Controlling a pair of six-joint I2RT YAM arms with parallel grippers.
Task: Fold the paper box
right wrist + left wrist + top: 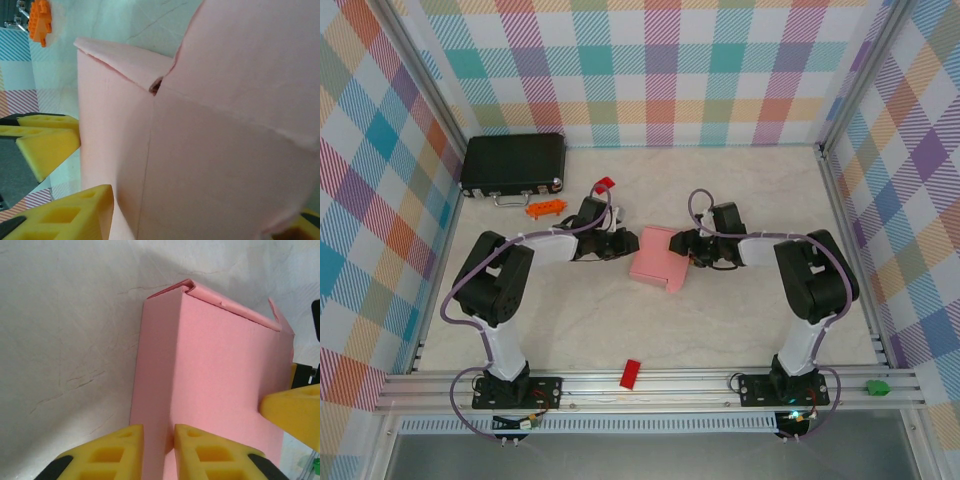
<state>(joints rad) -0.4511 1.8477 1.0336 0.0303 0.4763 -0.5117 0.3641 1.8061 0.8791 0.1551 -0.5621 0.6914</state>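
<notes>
Seen from my remote station, a small red block lies on the near rail between the two arm bases. Both arms rise from their mounts, fold at raised elbows out to the sides, and stretch their forearms low and inward to meet head-on at the middle of the table. Between them sits the paper box, pink and partly formed, with a flap sticking out on its near side. The left tool is partly open against the box's left wall, and my left wrist view shows its yellow fingers apart, with no card pinched between them. The right tool straddles the opposite side with its jaws spread wide and one finger against the card, but I cannot tell whether it squeezes. Beyond the left arm lie an orange piece and a red scrap. A black case rests in the far-left corner.
</notes>
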